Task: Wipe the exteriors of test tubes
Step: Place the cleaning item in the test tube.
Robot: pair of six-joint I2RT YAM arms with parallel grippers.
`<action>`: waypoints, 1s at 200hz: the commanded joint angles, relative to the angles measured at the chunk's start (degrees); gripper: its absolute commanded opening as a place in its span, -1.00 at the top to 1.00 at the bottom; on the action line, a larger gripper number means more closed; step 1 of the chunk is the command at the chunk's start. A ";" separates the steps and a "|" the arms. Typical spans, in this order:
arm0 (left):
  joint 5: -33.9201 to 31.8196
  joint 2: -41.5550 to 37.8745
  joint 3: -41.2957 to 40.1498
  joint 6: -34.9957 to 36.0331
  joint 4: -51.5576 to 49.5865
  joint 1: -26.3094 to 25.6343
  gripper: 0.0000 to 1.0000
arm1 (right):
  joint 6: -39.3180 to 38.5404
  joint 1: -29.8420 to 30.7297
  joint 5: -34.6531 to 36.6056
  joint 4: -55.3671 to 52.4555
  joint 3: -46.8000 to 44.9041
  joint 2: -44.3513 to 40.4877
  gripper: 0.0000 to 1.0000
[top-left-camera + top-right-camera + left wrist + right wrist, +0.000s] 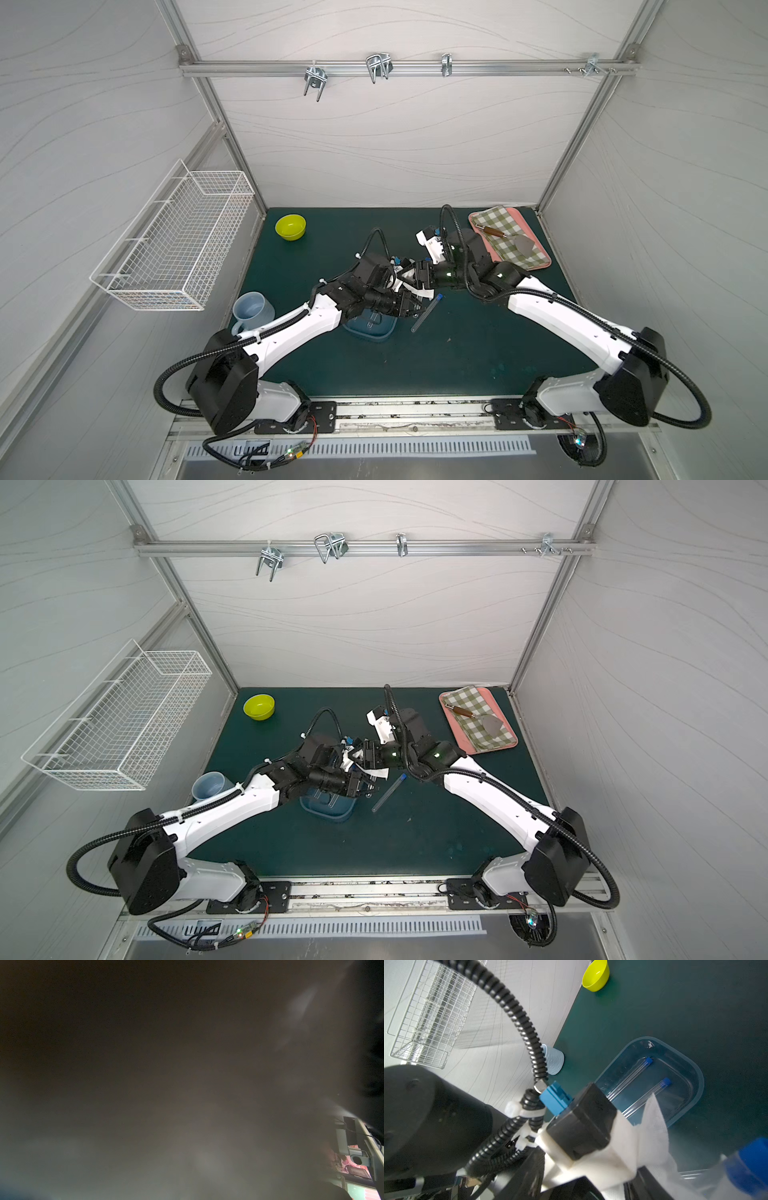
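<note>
Grey panelled walls are enclosing a dark green tabletop (478,357), and in both top views the two arms are pointing inward so that their tips are nearly meeting above its middle. The left tool (411,305) is pressed together, apparently pinching the one white tissue (424,293). The right tool (417,279) is sitting just behind it, and I cannot tell whether its jaws are spread or gripping. One test tube (426,312) is lying on the tabletop below both tools, beside the single blue tray (388,333). Its long axis is running diagonally, blue cap toward the right arm and rounded end toward the front edge. One yellow bowl (290,227), one blue mug (253,309) and one wire basket (174,241) are sitting well apart from the work.

The left wrist view is showing almost nothing, since a dark blur is covering the lens.

The right wrist view is showing the tissue (652,1124) draping over the left arm's camera housing (583,1122). A second tube (629,1078) and a third tube (652,1094) are lying side by side in the tray (695,1076). A fourth tube (749,1167), blurred and close, is hovering by the right tool, just beside the tissue, and its axis is too blurred to read. That is making four tubes in all. The coming wipe is probably turning on that closeness, with the right arm nearer this tube and the tissue at the left tool alongside it.
</note>
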 commanded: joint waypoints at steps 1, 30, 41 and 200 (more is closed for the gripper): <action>2.17 -0.86 3.26 2.39 3.81 -0.62 0.87 | -0.71 0.71 1.71 -3.63 0.80 0.81 -0.20; 0.84 -1.02 3.25 1.80 3.48 -0.60 0.87 | -0.82 0.67 2.30 -3.78 1.89 -0.60 -0.23; -0.14 -1.55 2.57 1.19 3.91 -0.65 0.87 | -1.03 0.68 2.32 -4.41 2.51 -0.87 -0.24; 0.44 -1.92 0.80 -1.43 6.80 0.28 0.86 | 0.26 0.28 2.78 -10.48 5.87 -5.28 -0.28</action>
